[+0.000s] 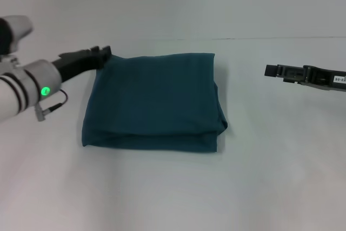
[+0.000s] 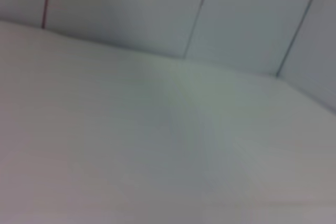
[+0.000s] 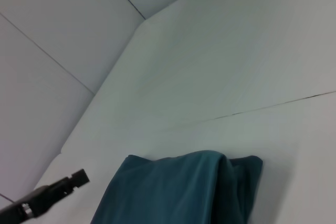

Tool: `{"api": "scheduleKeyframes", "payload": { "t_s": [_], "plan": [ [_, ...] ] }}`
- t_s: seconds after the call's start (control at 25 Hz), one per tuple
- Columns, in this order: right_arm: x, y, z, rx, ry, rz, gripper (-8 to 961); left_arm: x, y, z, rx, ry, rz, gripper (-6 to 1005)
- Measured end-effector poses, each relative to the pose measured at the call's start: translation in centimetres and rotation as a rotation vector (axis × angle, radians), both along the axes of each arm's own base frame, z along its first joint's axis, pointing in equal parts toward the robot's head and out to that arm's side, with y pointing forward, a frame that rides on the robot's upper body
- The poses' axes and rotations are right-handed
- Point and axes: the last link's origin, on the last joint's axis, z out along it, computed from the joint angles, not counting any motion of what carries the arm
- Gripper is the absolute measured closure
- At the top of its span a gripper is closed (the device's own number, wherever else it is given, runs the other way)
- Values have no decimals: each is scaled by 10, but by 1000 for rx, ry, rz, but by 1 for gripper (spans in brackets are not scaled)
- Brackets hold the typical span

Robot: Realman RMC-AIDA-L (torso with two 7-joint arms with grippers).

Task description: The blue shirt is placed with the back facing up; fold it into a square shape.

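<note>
**Folded shirt at table centre, both arms off it**

The blue shirt (image 1: 154, 101) lies folded into a near-square block on the white table (image 1: 162, 193), its layered edges showing along the near and right sides. The left gripper (image 1: 102, 53) sits at the shirt's far left corner; whether it touches or grips the cloth cannot be told, since its fingers are hidden. The left wrist view shows only blurred table and wall. The right gripper (image 1: 268, 71) hangs well to the right, apart from the shirt; its fingers' state is not readable. The right wrist view catches the shirt's edge folds (image 3: 178, 190) and the left gripper (image 3: 79, 178) beside them.
</note>
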Motion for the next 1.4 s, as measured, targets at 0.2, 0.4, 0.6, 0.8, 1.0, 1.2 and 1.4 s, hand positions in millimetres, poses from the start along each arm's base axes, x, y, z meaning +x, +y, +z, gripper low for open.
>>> {"api": "scheduleKeyframes", "payload": {
  "t_s": [0.2,0.4,0.6,0.8,1.0,1.2,1.4],
  "plan": [
    [-2,-3,1,10,-18,74,35,-7,-12,27,52,-106,-36,768],
    [-10,-8,5,57,-3,206,34,-2,-43,49,16,-233,-195,553],
    [-20,-25,4,155,7,447,34,4,-72,59,-40,-315,-330,330],
    [-28,-38,-3,165,5,579,36,1,-103,63,-63,-353,-445,149],
    [-35,-51,-15,107,-18,706,38,-10,-131,56,-76,-345,-488,47],
    [-35,-59,-22,20,-35,752,38,-16,-149,43,-150,-324,-506,48],
    [-31,-66,-36,-79,-76,766,38,-16,-154,29,-266,-298,-514,49]
  ]
}}
